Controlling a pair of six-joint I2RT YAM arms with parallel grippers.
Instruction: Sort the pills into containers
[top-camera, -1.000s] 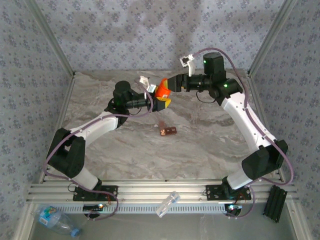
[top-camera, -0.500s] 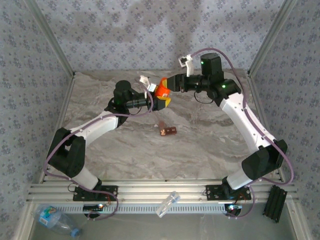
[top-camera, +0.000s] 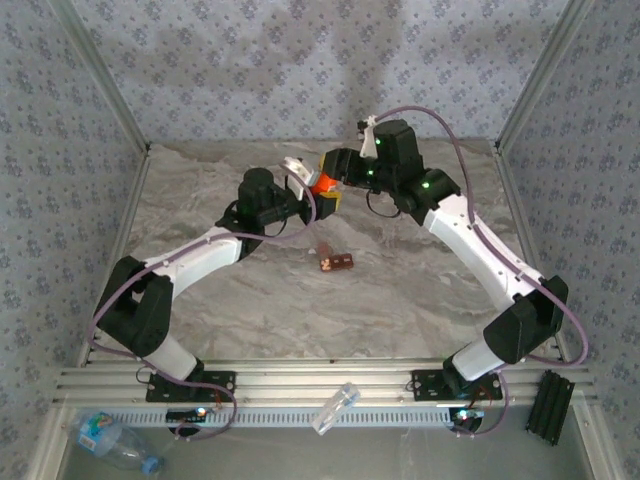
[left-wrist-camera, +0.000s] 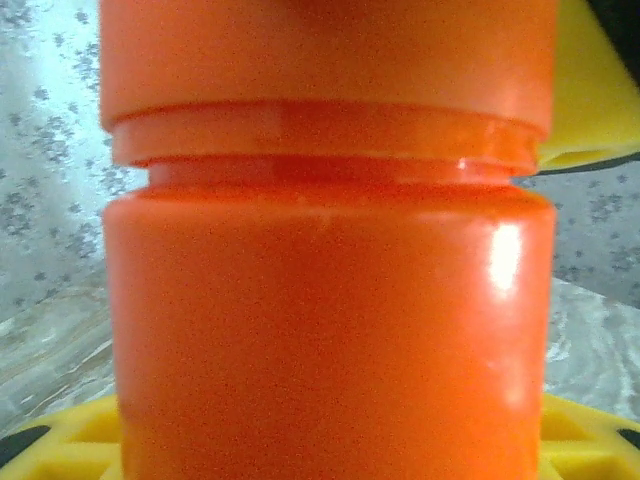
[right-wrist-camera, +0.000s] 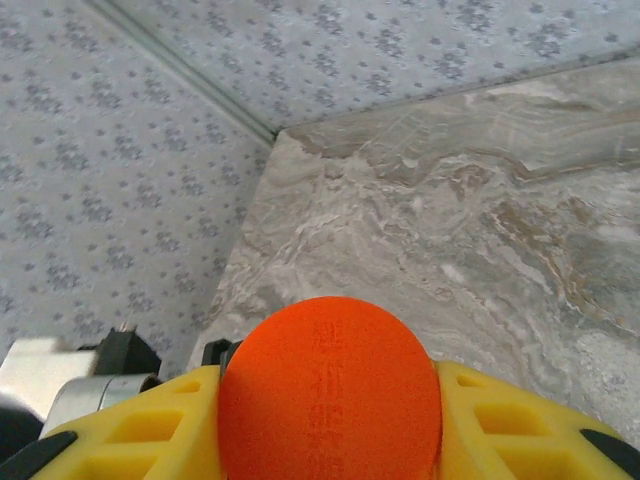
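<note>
Left fingers (top-camera: 318, 196) are closed partway around the body of the orange pill bottle (left-wrist-camera: 330, 320) and hold it clear of the bench (top-camera: 400, 290). Right fingers (top-camera: 332, 172) are clamped on its cap (right-wrist-camera: 330, 390), with no gap showing on either side. The bottle sits directly between the two sets of fingers. Risk: the smooth body may spin in the left fingers instead of the cap loosening, or the cap may release abruptly and the bottle tip or drop.

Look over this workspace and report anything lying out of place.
A small clear container lies tilted across the front rail, off the table. A water bottle lies on its side beyond that rail, lower left. The orange pill bottle looks intact.
</note>
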